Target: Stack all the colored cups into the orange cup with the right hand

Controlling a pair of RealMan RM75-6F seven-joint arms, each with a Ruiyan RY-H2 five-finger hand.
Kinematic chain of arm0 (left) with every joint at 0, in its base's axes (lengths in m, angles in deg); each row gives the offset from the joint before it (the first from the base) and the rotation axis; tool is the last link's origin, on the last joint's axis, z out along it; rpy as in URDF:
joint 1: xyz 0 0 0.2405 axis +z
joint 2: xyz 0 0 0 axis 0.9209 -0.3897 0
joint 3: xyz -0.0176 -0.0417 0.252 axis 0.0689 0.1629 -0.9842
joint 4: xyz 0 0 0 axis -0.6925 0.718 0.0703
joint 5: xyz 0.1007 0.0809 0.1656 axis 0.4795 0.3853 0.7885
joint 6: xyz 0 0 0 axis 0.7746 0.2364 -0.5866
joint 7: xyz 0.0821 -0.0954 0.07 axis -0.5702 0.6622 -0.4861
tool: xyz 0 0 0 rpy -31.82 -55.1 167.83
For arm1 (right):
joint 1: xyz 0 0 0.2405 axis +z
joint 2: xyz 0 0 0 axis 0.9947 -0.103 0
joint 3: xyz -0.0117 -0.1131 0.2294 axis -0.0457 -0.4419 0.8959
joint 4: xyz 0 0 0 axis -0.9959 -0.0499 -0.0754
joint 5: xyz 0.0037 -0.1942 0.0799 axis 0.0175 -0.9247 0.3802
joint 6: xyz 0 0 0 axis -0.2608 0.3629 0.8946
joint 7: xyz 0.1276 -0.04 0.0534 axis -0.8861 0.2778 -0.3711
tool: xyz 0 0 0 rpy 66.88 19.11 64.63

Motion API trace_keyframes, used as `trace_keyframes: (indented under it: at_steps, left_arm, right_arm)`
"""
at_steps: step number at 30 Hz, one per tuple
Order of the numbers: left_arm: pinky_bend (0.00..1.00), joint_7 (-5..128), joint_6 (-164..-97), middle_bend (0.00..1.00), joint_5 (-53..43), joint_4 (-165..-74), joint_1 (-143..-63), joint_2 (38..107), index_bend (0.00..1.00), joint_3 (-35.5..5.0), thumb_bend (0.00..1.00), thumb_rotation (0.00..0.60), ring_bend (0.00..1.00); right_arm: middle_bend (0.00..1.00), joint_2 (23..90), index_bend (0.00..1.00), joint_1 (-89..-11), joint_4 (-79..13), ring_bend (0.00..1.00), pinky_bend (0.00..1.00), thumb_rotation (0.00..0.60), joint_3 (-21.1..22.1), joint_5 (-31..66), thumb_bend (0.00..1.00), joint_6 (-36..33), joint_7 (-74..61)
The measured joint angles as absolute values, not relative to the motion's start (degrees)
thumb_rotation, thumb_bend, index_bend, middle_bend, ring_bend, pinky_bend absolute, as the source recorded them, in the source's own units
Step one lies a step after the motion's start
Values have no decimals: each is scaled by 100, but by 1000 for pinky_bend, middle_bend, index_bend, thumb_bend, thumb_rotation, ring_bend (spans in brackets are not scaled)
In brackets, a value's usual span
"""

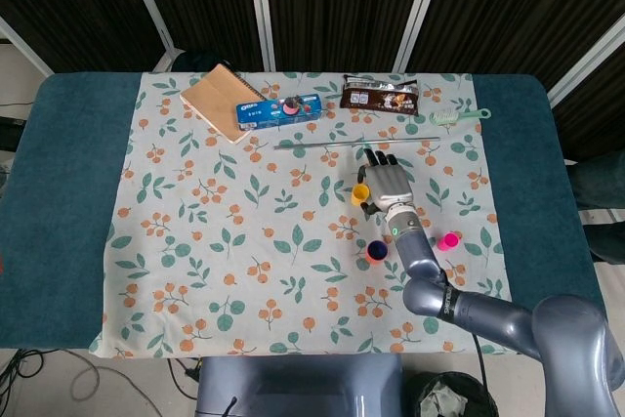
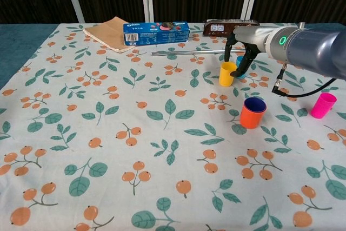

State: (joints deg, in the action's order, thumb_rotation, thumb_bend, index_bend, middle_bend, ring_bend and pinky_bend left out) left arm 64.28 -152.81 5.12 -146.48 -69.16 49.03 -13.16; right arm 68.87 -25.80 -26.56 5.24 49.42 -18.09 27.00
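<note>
The right hand (image 2: 242, 52) reaches in over the far right part of the table, palm down, its dark fingers (image 1: 383, 160) curled downward around a yellow plastic cup, upright and open. From the chest view the fingertips hang on either side of the yellow cup, but I cannot tell whether they actually press on it or only surround it. Just beside the yellow cup, on its right, stands a small light-blue plastic cup that shows only partly behind the hand.

Nearer the front edge, a little apart from those two, sits the orange plastic cup (image 2: 253, 113), upright, with a dark blue cup nested inside it so only the dark rim shows. Off to the right, well apart from the hand, a bright pink plastic cup (image 2: 323, 105) stands alone on the leaf-and-berry patterned tablecloth (image 2: 108, 133).

Beyond the hand lies a thin grey metal rod (image 2: 189, 53), running crosswise. Behind that, along the far edge, are a blue biscuit box (image 2: 156, 33), a tan paper notebook (image 2: 111, 32), a brown chocolate-bar wrapper (image 1: 379, 95) and a pale green brush (image 1: 459, 116). The left hand is nowhere to be seen.
</note>
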Motion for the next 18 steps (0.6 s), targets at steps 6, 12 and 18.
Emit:
trace_keyframes:
  at_steps: [6, 12, 18]
  left_arm:
    - [118, 6425, -15282, 32, 506, -14643, -6919, 4907, 147, -1311, 392, 600, 10]
    - [118, 6423, -15272, 32, 508, -14642, -6921, 4908, 148, -1316, 393, 600, 10]
    - [118, 6435, -15268, 32, 498, -14646, -6919, 4902, 148, -1312, 393, 600, 10]
  right_arm:
    - [0, 6976, 443, -2569, -2488, 47, 121, 600, 523, 4902, 364, -1875, 2636]
    - [0, 7039, 481, -2572, -2397, 57, 137, 600, 540, 4826, 364, -1889, 2549]
    - [0, 7035, 487, -2602, -2416, 58, 137, 600, 580, 4741, 364, -1855, 2448]
